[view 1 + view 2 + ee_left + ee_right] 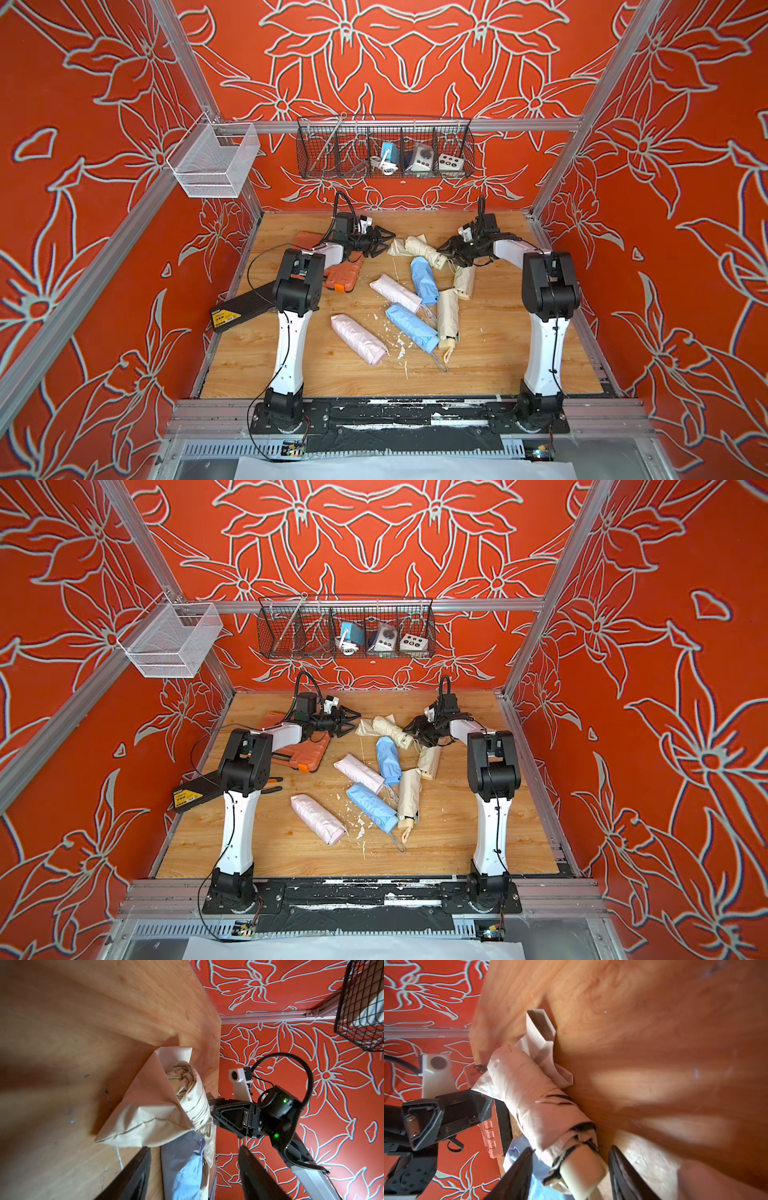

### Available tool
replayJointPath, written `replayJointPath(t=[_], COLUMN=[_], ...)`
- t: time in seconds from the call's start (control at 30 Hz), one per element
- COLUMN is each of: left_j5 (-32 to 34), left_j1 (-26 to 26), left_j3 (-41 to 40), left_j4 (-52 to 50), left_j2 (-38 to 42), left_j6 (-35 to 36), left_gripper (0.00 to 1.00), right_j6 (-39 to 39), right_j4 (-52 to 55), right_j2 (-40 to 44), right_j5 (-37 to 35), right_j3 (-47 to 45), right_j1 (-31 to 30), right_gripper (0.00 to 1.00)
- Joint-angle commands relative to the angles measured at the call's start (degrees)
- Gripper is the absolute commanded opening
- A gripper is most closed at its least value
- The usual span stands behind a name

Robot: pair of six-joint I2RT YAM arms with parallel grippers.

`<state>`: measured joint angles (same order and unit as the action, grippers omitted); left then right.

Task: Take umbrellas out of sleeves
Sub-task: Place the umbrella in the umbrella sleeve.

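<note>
Wooden desk [519, 353] carries everything. An orange tool case [345, 276] lies under the left arm, out of the working area. Pink, blue and cream bundles [415, 307] are scattered mid-desk, nearer the arm bases, probably waiting their turn.

Toward the back wall a cream umbrella [424, 249] lies on the desk between the two arms, one end toward each. That layout suits a lengthwise pull from opposite ends. Its cream sleeve [149, 1113] is slack and creased, resting against the end farthest from the handle. Whether the canopy tip sits just inside the sleeve's mouth I cannot tell.

The left pincer [194, 1148] is spread wide and holds nothing. The sleeve lies just beyond its tips and touches neither. The right pincer [572, 1149] is also parted, with the umbrella's stubby cream handle [583, 1174] lying between its fingers [519, 1174]. A gap shows on each side, so it straddles the handle without clamping it.

I judge this umbrella to be out of its sleeve, or nearly so.
</note>
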<state>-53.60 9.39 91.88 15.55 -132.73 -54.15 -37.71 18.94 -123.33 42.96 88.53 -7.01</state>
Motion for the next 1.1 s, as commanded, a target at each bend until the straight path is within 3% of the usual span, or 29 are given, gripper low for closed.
replayJointPath(t=[0.0, 0.2, 0.3, 0.43, 0.53, 0.67, 0.8, 0.93, 1.07], left_j5=[-0.8, -2.8, -3.2, -3.0, -1.0, 4.6, 9.6, 11.3, 11.1], left_j1=[0.3, 0.5, 0.9, 1.3, 2.1, 4.8, 7.9, 10.3, 10.9], left_j3=[-0.6, -2.7, -2.7, -3.3, -4.4, -7.0, -14.5, -28.2, -36.0], left_j4=[-0.4, 6.5, 3.6, -6.3, -16.1, -28.8, -32.7, -27.1, -24.2], left_j2=[4.2, 7.3, 9.9, 14.9, 19.8, 26.8, 33.8, 42.5, 47.8], left_j6=[1.5, -2.6, 0.0, 8.8, 17.4, 29.1, 33.0, 29.3, 28.7], left_gripper=[0.69, 0.73, 0.74, 0.74, 0.74, 0.75, 0.77, 0.77, 0.77], right_j6=[3.1, 7.3, 10.2, 15.0, 18.3, 19.4, 18.0, 16.6, 15.9], right_j4=[4.0, 10.4, 16.2, 28.6, 36.8, 41.5, 42.9, 40.2, 38.1], right_j2=[6.4, 14.3, 19.0, 24.3, 28.3, 35.0, 40.1, 41.9, 40.2], right_j5=[-3.2, -8.6, -13.4, -20.3, -24.8, -27.4, -27.7, -27.3, -28.2], right_j3=[1.9, 2.4, 2.7, 4.0, 2.9, -3.5, -10.6, -15.5, -16.0], right_j1=[-0.2, -0.4, -0.5, -0.6, -0.7, -0.7, -0.9, -1.2, -2.4], right_gripper=[0.62, 0.69, 0.7, 0.71, 0.9, 0.97, 0.98, 0.99, 0.98])
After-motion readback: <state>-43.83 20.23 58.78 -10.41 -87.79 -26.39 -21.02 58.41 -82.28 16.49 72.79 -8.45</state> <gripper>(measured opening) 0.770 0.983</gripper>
